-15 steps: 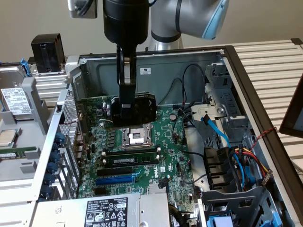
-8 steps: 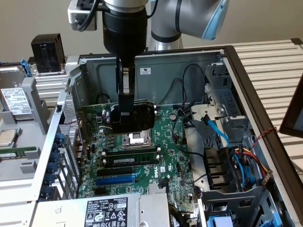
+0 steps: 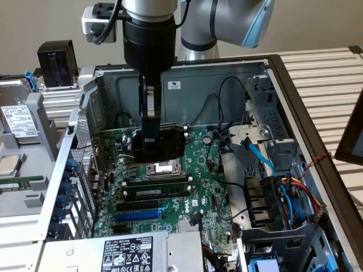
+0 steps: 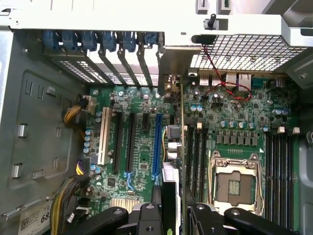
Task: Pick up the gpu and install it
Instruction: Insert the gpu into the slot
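Clearly, the fingers (image 3: 148, 122) pinch the gpu (image 3: 173, 143) upright between them, above the motherboard (image 3: 199, 165).

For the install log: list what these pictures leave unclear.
- Exterior view: the gpu hides part of the board behind it; how high it hovers, cannot tell.
- Wrist view: the gpu is edge-on, so its contact edge is hidden.
- Exterior view: the label print is too small to read.
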`<state>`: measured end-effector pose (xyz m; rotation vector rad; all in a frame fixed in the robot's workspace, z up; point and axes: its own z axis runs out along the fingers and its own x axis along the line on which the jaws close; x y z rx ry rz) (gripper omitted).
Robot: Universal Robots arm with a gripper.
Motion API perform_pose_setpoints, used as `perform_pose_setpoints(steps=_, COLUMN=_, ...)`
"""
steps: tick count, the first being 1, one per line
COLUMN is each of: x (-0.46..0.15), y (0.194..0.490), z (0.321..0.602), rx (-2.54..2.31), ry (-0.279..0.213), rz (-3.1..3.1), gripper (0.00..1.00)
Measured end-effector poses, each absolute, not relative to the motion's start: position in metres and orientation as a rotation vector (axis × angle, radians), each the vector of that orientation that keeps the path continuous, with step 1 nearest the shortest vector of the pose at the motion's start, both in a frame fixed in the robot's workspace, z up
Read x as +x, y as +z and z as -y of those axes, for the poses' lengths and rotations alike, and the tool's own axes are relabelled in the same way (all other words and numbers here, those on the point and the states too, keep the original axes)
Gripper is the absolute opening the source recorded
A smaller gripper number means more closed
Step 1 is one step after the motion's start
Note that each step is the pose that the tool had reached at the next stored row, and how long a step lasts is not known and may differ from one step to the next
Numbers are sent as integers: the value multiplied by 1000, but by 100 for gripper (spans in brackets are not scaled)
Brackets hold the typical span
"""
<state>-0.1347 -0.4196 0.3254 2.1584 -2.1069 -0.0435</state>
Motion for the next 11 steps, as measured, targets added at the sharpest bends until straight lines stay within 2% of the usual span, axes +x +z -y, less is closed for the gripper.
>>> perform_pose_setpoints(steps=11, x=-136, y=324, z=420, rx=2157, ry=-44, rz=2107, gripper=27)
